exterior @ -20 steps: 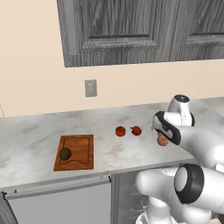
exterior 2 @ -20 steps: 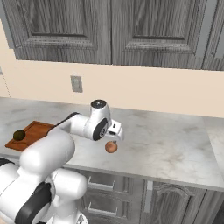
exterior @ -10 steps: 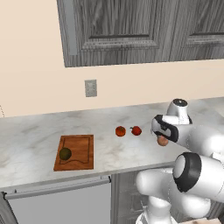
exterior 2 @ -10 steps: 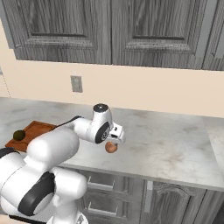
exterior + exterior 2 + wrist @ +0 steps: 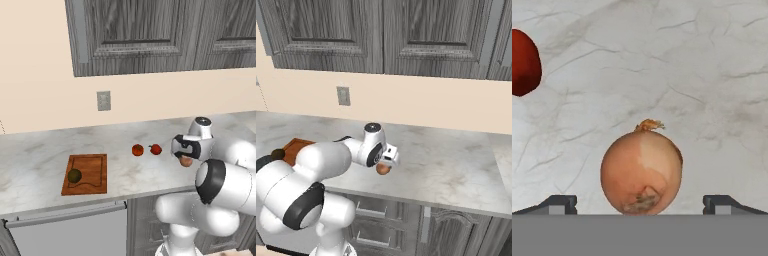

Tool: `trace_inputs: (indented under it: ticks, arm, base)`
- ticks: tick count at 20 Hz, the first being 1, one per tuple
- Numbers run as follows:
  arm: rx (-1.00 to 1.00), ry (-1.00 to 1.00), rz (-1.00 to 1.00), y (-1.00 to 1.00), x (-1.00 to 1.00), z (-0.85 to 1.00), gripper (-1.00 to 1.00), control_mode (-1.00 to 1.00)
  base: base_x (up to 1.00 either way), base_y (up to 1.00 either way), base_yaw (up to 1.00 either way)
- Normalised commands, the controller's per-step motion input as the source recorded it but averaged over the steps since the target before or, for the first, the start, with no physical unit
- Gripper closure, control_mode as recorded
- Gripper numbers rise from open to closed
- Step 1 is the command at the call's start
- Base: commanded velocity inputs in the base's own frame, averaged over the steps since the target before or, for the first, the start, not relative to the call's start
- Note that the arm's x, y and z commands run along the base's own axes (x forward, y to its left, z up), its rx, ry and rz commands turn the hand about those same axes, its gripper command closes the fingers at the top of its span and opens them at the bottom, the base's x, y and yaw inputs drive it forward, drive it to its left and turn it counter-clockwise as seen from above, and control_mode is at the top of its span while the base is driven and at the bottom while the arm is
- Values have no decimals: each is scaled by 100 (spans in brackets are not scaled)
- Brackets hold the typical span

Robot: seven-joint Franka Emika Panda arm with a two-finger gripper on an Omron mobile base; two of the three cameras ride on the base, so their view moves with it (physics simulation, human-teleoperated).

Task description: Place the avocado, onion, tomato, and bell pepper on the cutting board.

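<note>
A: Where is the onion [image 5: 641, 171]?

B: In the hand view it sits bottom centre on the marbled desk [image 5: 702, 75], between the two dark tips of the jaws [image 5: 641, 204]. The tips stand wide apart, one at each lower corner, with clear gaps to the onion on both sides. They hold nothing.

A: Which way does it point?

B: Its dry stem tuft points to the top of the frame and the root scar faces the lower edge. It is nearly round, so I cannot tell a long axis.

A: What do the base views add?

B: The left base view shows the board [image 5: 86, 173] at lower left with the avocado [image 5: 74, 175] on its left part, an orange-red fruit [image 5: 137, 150] and a red fruit [image 5: 155, 149] side by side at centre, and the onion right of them under the arm's head. The right base view shows the onion at centre, below the head, with the board's corner at the far left edge behind the arm. In the hand view a dark red fruit is cut by the upper left edge.
</note>
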Motion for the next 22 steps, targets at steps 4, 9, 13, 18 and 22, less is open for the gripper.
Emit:
trace_inputs:
  ticks: [4,9,13,18,22]
  arm:
    - [0,1,0,-8,17,-22,-100,-100]
    - [0,1,0,-5,16,-22,100,-100]
    - [0,0,0,0,12,-21,100,-100]
    - [0,0,0,-7,1,-8,100,-100]
    - [0,-11,0,2,-11,39,100,-100]
  base:
    - [0,0,0]
    - [0,0,0]
    - [0,0,0]
    - [0,0,0]
    - [0,0,0]
